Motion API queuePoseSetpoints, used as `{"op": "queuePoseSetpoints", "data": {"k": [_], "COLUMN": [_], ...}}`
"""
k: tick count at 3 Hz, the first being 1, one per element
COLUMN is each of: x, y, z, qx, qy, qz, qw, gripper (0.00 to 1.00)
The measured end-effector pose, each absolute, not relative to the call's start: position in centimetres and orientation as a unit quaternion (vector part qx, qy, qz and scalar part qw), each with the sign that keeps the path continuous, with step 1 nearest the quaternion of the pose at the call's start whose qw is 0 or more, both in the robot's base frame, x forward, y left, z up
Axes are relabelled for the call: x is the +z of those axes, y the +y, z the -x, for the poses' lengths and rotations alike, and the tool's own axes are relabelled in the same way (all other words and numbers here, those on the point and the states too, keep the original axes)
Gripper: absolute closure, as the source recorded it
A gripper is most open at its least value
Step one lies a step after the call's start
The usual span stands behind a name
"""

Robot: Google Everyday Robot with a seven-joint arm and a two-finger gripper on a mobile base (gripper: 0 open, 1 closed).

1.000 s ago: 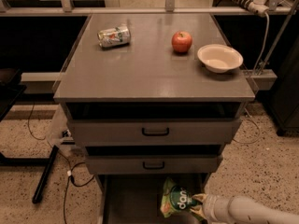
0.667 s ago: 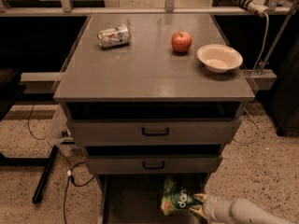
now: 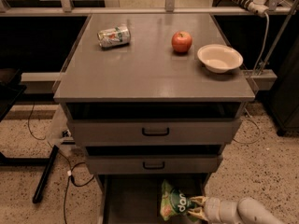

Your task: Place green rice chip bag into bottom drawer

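While the end effector (image 3: 195, 207), low in the bottom drawer (image 3: 133, 202), stays clamped on the chip bag (image 3: 173, 202), little has shifted; release appears the remaining step.

Gripper (image 3: 193, 207) holds green rice chip bag (image 3: 172, 202) over bottom drawer (image 3: 131, 200).

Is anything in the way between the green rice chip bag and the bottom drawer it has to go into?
Nothing visible. The gripper, reaching in from the view's lower right, grips the green rice chip bag at its right edge, over the open bottom drawer, whose visible grey floor is bare.
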State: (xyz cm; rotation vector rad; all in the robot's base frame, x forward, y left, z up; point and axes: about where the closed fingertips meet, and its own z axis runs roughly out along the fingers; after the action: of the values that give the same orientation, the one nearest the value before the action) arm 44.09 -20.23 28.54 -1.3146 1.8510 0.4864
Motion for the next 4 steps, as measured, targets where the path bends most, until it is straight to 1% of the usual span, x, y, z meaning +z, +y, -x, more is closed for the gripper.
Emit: {"op": "queuePoseSetpoints", "data": {"k": [1, 2, 4], "x": [28.5, 27.8, 20.8], "y": [-20.2, -19.3, -17.8], "z": [-44.1, -44.8, -49.6], "qx": [0.192, 0.175, 0.145], "qy": [0.731, 0.730, 0.760], "qz": [0.519, 0.530, 0.526], "qw": [0.399, 0.393, 0.354], "gripper": [1.00, 1.00, 1.00]}}
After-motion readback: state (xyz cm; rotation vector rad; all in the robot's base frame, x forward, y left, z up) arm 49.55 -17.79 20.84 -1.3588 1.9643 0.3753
